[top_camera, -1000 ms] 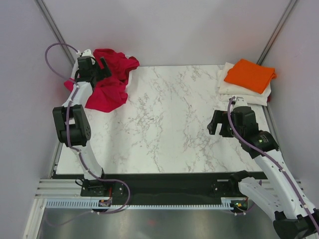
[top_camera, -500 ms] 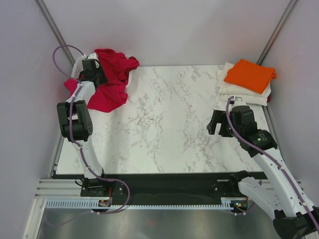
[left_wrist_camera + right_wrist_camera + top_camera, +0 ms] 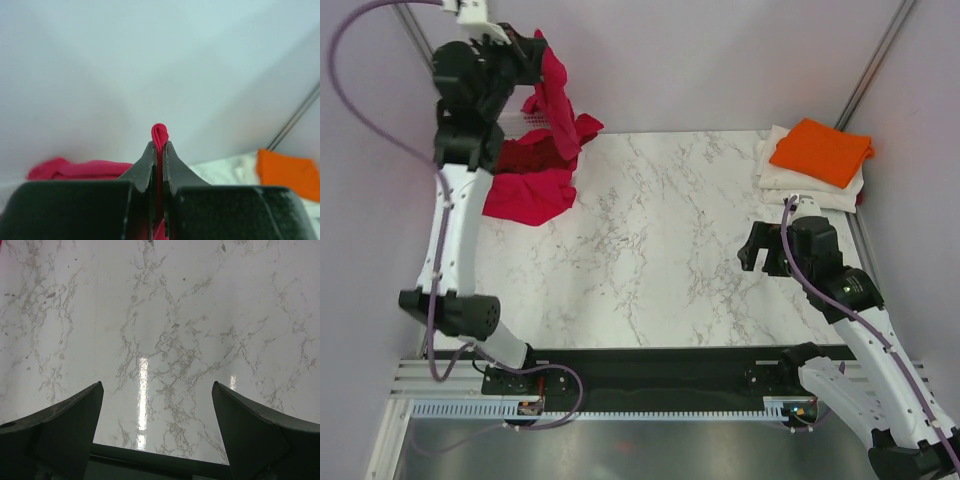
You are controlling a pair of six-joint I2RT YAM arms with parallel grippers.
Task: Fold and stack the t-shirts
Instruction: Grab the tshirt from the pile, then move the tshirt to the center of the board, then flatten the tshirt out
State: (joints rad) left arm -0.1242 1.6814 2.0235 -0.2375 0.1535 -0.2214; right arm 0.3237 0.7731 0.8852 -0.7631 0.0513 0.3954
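Observation:
My left gripper (image 3: 533, 47) is raised high over the table's far left corner, shut on a fold of a crimson red t-shirt (image 3: 557, 95) that hangs down from it. In the left wrist view the jaws (image 3: 159, 145) pinch a red cloth fold (image 3: 159, 134) that pokes out above the tips. More red cloth (image 3: 527, 195) lies heaped below at the table's far left. An orange t-shirt (image 3: 820, 150) lies folded on a cream-white one (image 3: 810, 187) at the far right. My right gripper (image 3: 752, 248) hovers open over bare marble (image 3: 157, 390), holding nothing.
The marble table (image 3: 660, 240) runs between the red heap and the folded stack. A bit of white lattice basket (image 3: 518, 121) shows behind the hanging shirt. Pale walls and metal corner posts close in the back and sides.
The left gripper shut on the crimson shirt in the heap and the arm swung up, lifting the cloth well above the table. The right arm has barely moved.

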